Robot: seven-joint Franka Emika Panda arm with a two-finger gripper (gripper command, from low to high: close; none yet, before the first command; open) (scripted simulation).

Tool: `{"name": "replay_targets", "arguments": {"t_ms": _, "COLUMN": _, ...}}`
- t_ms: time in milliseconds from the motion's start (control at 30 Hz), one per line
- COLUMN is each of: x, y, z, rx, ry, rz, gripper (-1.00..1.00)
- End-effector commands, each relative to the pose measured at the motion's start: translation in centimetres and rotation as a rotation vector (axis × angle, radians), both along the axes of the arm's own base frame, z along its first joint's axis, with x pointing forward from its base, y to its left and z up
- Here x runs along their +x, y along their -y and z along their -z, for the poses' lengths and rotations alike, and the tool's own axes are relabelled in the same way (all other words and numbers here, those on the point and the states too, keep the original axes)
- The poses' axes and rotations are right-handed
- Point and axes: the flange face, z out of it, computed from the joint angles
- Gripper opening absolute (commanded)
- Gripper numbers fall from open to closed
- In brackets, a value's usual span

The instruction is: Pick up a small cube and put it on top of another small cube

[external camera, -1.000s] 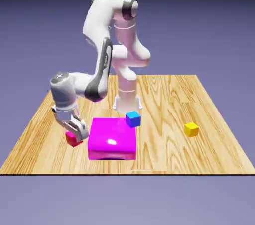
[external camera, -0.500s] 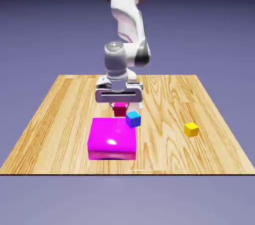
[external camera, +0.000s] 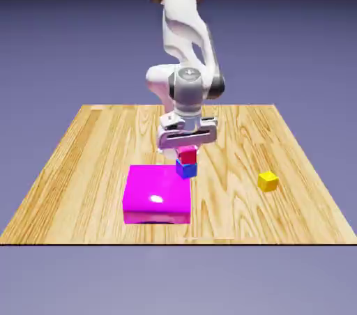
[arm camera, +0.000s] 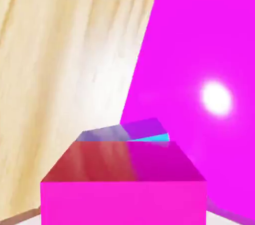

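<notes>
The small red cube (external camera: 187, 155) sits on top of the small blue cube (external camera: 185, 169), just beyond the far right corner of the large magenta block (external camera: 157, 194). My gripper (external camera: 187, 148) hangs straight over the stack, its fingers straddling the red cube. In the hand view the red cube (arm camera: 124, 184) fills the bottom, and only a cyan and purple sliver of the blue cube (arm camera: 144, 133) shows beyond it. The fingertips show right against the red cube's sides, so the jaws are closed on it.
A yellow cube (external camera: 268, 181) lies on the wooden table (external camera: 84, 160) toward the exterior view's right. The magenta block (arm camera: 204, 84) fills the right of the hand view.
The arm carried the red cube from the block's left side, over behind the block, and down onto the blue cube. The fingers still hold it.
</notes>
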Motion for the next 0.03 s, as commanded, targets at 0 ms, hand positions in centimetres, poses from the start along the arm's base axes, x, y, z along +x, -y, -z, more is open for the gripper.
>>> {"name": "replay_targets", "arguments": {"t_ms": 0, "x": 0.14, "y": -0.02, "z": -1.18, "rx": 0.000, "ry": 0.000, "rz": 0.000, "gripper": 1.00}}
